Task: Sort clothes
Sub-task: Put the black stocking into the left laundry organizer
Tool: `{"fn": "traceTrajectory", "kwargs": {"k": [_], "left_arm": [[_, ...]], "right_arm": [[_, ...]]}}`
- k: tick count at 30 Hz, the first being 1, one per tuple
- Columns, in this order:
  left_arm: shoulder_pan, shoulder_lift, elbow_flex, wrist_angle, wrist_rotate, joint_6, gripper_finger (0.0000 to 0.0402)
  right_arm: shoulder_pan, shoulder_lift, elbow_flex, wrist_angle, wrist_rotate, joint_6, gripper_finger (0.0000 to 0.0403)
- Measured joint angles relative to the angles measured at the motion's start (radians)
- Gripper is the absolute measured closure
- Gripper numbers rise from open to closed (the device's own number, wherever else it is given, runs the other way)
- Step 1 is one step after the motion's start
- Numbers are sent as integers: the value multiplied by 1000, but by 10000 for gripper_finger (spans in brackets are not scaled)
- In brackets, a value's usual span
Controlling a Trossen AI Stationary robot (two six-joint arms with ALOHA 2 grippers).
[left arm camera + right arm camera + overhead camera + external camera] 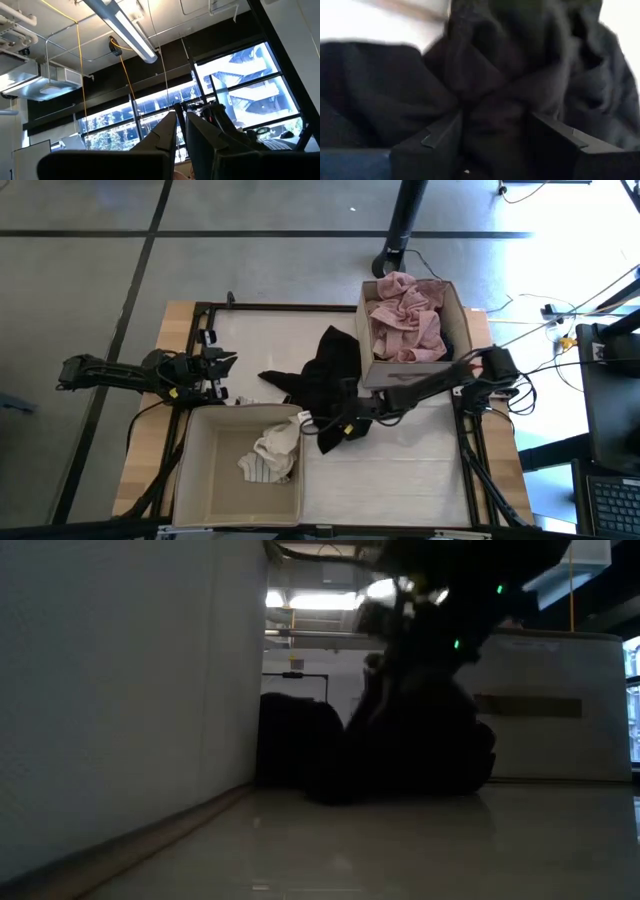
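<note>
A black garment (330, 370) lies crumpled on the white table top between two beige fabric boxes; in the low view it is a dark heap (400, 755) resting on the table. My right gripper (335, 427) reaches in from the table's right side and is part open at the garment's near part (495, 100). A dusty pink garment (405, 320) fills the far right box (462, 310). Small white and striped pieces (272, 452) lie in the near left box (200, 470). My left gripper (230, 362) waits at the table's left side, fingers together (181, 135), pointing up at the ceiling. My right gripper holds its two fingers apart at the black garment's cloth (492, 125), several folds gathered in the gap. The fingers come slanting down from the table's right side. The rest of the garment lies slack on the table.
The near left box's wall (120, 690) fills the left of the low view. The table's dark frame rails (290, 307) run along its edges. Cables and a monitor stand (400, 230) lie on the floor beyond the far edge.
</note>
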Motion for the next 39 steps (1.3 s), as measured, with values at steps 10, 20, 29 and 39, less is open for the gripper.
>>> {"fn": "traceTrajectory", "kwargs": {"k": [10,20,29,39], "left_arm": [[0,0,0,1,0,-2,370],[0,0,0,0,0,-2,370],[0,0,0,0,0,-2,370],[0,0,0,1,0,-3,370]], "right_arm": [[-8,119,6,-12,15,0,229],[-7,114,2,-17,37,-158,376],[18,-41,-10,-77,183,-266,375],[23,-315,-1,-69,308,-399,375]]}}
